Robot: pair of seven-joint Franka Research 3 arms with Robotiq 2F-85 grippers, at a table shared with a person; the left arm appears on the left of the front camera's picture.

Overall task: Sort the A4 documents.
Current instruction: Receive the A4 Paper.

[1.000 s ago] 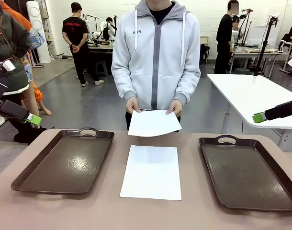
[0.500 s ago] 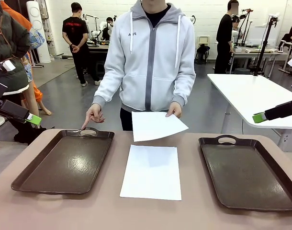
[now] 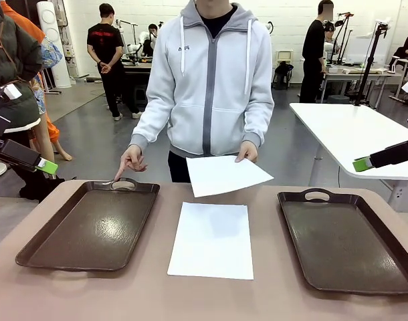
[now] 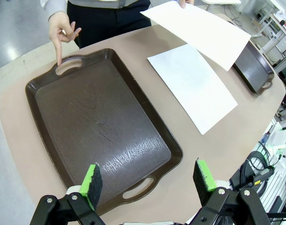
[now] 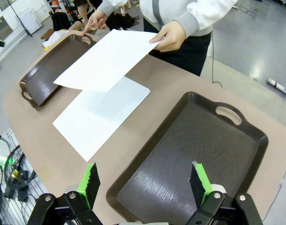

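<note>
Brown tabletop [image 3: 211, 301] carries a left tray [image 3: 30, 251] and a right tray [image 3: 304, 281]. One flat sheet [image 3: 212, 239] lies between them, well apart from both grippers. A second sheet [image 3: 225, 175] is held tilted above the far edge by the person's hand [image 3: 247, 152], while the pointing hand [image 3: 130, 160] touches the left tray's far handle. The left gripper [image 4: 147, 178] and the right gripper [image 5: 145, 182] hang raised at the table's sides, each looking down on its own tray, jaws spread wide and empty.

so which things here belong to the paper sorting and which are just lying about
Job: sheet on the table, sheet the person holds, left tray, right tray.
Lying about: white side table, cables off the table edge.
</note>
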